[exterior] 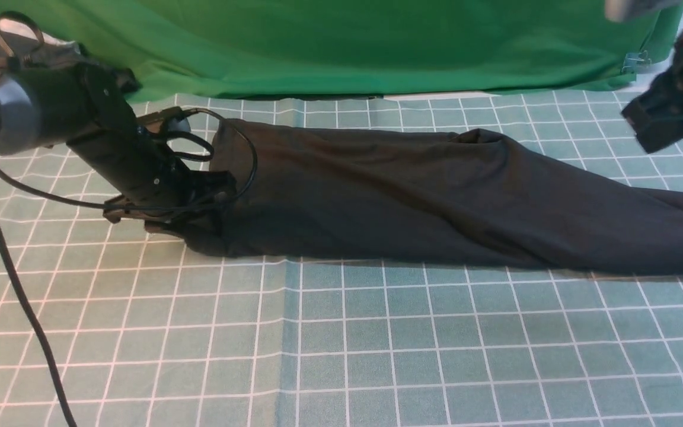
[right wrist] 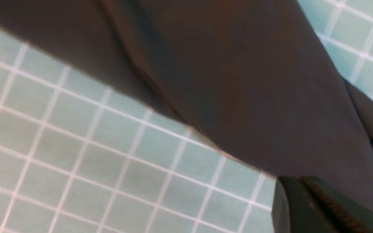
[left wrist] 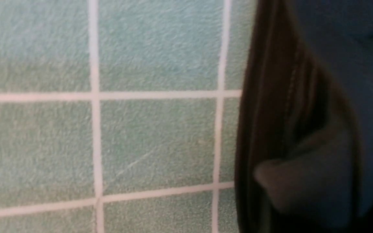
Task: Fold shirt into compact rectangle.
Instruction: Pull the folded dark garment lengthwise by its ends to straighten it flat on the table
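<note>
The black shirt lies on the mat as one long band, folded lengthwise, running from left of centre to the right edge. My left gripper is down at the shirt's left end, dark against dark cloth. In the left wrist view a blurred grey finger sits against the shirt's edge; I cannot make out how the jaws stand. My right gripper hangs raised at the far right, above the shirt and apart from it. In the right wrist view it is shut, pads meeting, with the shirt below.
A pale green grid mat covers the table. A green backdrop cloth hangs behind it, with a metal clip at the right. A black cable trails from the left arm down across the mat's left side.
</note>
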Robot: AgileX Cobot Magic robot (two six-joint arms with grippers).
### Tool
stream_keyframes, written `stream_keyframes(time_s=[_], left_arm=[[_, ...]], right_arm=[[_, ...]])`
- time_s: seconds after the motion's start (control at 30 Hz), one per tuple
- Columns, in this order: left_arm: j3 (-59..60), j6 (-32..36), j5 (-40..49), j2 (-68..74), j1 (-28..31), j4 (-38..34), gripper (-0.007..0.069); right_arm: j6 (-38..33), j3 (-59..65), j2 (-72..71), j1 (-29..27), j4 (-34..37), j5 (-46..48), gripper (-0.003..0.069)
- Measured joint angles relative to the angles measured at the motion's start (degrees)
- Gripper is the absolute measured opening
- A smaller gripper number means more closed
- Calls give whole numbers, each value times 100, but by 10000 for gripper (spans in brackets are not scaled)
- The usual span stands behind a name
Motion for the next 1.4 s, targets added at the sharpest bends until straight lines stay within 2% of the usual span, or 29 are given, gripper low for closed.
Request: stream_keyframes(time_s=[0.07, 0.17, 0.2, 0.27, 0.37, 0.4, 0.43, 0.47, 0.57, 0.83, 0.93, 1.0, 1.07, 1.13, 1.2, 1.23, 1.4], left_arm=[[-66, 125, 133, 0, 1, 32, 92], [-130, 156, 478, -57, 9, 222, 94], [-130, 156, 478, -57, 9, 238, 94], [-130, 161, 679, -185, 9, 469, 94], [-130, 161, 753, -362, 9, 664, 94], [-130, 151, 758, -475, 9, 803, 94], [-130, 151, 764, -500, 9, 809, 94], [-130, 151, 775, -585, 13, 898, 94], [-130, 151, 781, -668, 26, 979, 94], [-130, 140, 776, -670, 45, 1020, 94], [-130, 140, 765, -670, 49, 1033, 94], [-130, 140, 765, -670, 49, 1038, 94], [-130, 140, 765, -670, 49, 1038, 94], [-130, 146, 779, -679, 59, 1045, 94], [-130, 146, 815, -758, 97, 1036, 94], [-130, 140, 879, -864, 142, 1022, 94], [-68, 151, 1370, -1339, 389, 1003, 94]], right_arm=[[262, 6, 18, -343, -5, 40, 22], [663, 58, 108, -924, -59, 78, 42], [703, 79, 119, -957, -60, 78, 49], [842, 276, 183, -1298, -101, 67, 120], [872, 550, 260, -1492, -112, -54, 236], [877, 785, 346, -1633, -102, -278, 326], [877, 810, 357, -1648, -96, -349, 349], [892, 954, 465, -1786, -86, -587, 421], [997, 1031, 712, -1999, -83, -893, 518], [985, 1031, 1632, -2085, 182, -1415, 551], [734, 1031, 1965, -2085, 627, -1553, 539], [487, 1031, 2090, -2085, 880, -1533, 478], [347, 1031, 2143, -2085, 992, -1522, 382], [215, 1031, 2174, -2085, 1051, -1493, 174], [176, 1031, 2133, -2085, 1053, -1421, 76], [158, 1031, 2052, -2085, 1041, -1309, 53], [115, 1067, 1458, -2085, 1054, -529, 34]])
